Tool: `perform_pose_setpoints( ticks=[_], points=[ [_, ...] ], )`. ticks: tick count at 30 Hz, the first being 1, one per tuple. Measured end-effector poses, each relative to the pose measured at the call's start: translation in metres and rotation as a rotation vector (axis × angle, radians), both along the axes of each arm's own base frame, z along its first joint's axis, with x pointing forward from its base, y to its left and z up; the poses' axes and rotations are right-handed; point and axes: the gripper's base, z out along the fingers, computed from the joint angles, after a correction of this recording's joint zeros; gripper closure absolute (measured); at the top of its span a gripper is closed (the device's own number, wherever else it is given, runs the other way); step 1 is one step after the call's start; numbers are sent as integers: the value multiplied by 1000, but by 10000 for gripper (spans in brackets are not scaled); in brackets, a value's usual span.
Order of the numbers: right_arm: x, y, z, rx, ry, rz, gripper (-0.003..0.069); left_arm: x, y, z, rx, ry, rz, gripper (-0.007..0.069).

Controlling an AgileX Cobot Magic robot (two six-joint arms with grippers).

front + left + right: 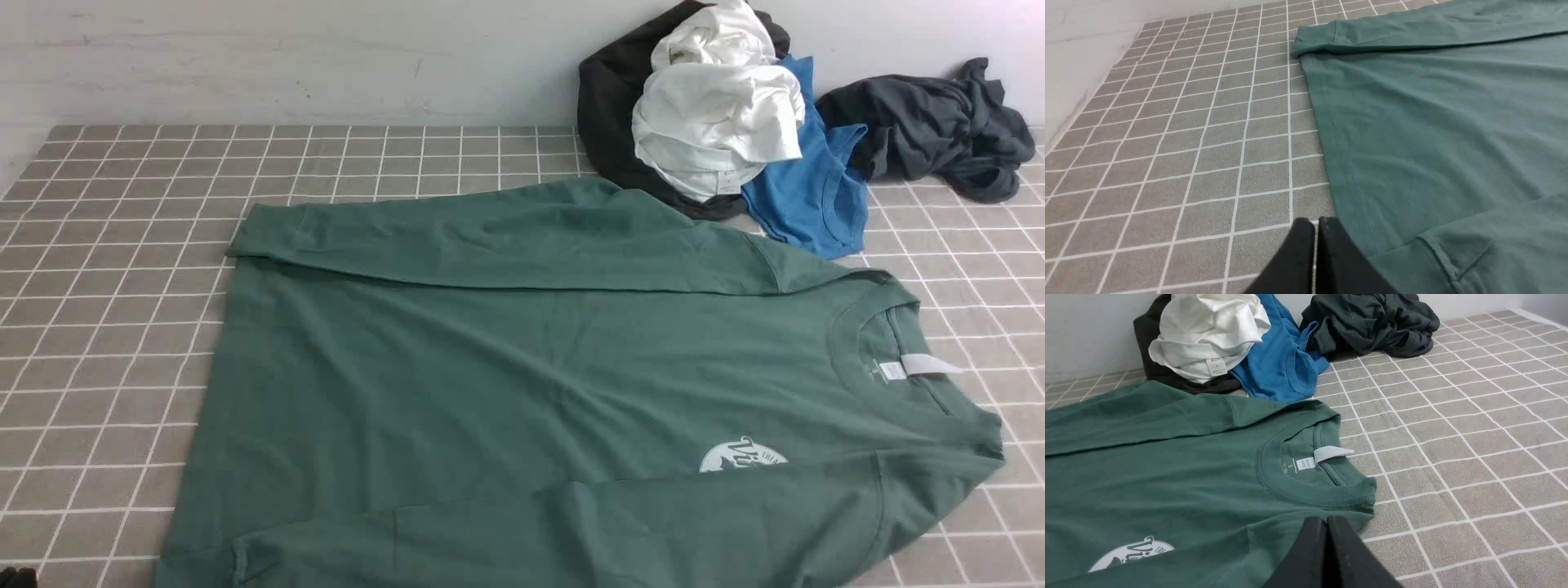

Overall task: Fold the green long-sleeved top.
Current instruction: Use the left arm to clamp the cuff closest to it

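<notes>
Surface (122,327): grey, white grid; pale wall (286,57) behind
Top (490,367): flat, sleeves folded in
Left claw (1315,228): closed
Right claw (1327,526): closed

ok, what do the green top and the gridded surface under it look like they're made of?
Green long-sleeved top: looks like matte cotton-type jersey knit; soft shallow creases, ribbed neckband, stitched hem. Fibre can't be confirmed.
Table covering: grey-brown, speckled matte finish with white grid lines; looks more like a printed mat than tile, but that's open.
</notes>
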Motion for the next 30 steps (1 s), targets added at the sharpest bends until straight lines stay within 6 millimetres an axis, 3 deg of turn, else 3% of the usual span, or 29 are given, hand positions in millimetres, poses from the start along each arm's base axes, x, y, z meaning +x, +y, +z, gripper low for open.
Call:
perform_pose_setpoints(
  ticks=[30],
  points=[
    [0,0,0,-4,0,0,673,1,1,2,31,-25,3,628]
  ],
)
